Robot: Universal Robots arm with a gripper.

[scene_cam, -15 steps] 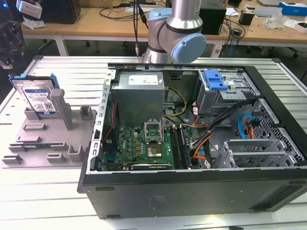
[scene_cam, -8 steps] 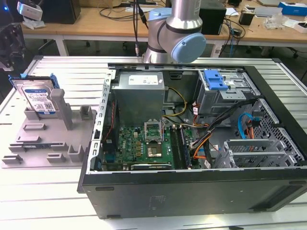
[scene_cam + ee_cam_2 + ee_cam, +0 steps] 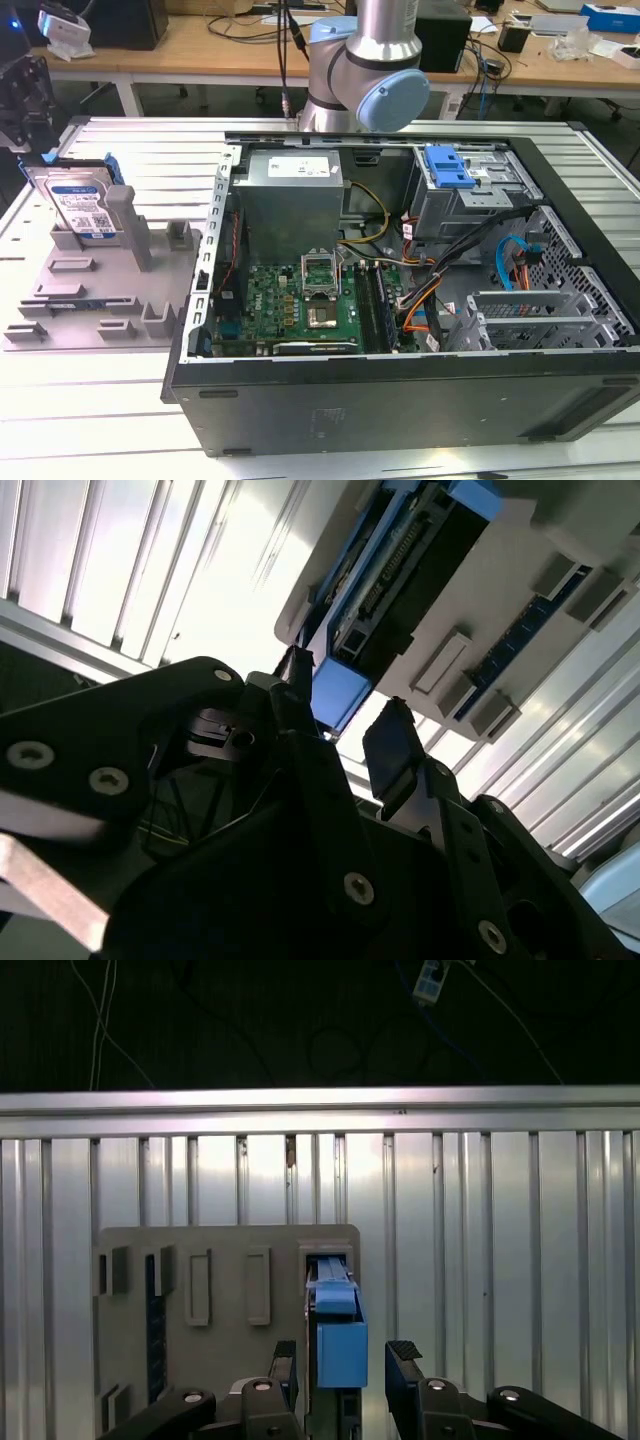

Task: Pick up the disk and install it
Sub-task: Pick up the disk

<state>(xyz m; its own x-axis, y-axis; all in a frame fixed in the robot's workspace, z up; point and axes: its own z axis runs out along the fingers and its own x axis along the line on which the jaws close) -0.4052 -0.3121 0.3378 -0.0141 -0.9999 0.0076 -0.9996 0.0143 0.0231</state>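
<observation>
Ribbed aluminium table [image 3: 120, 400] carries an open computer case [image 3: 400, 390] and, near the table edge at the exterior view's left, a grey fixture [image 3: 90, 290]. The disk [image 3: 82, 205] stands on edge in a slot at one fixture corner. The gripper [image 3: 343, 1355] is spread: its fingers [image 3: 403, 1360] flank the disk's blue carrier end without touching it.
</observation>
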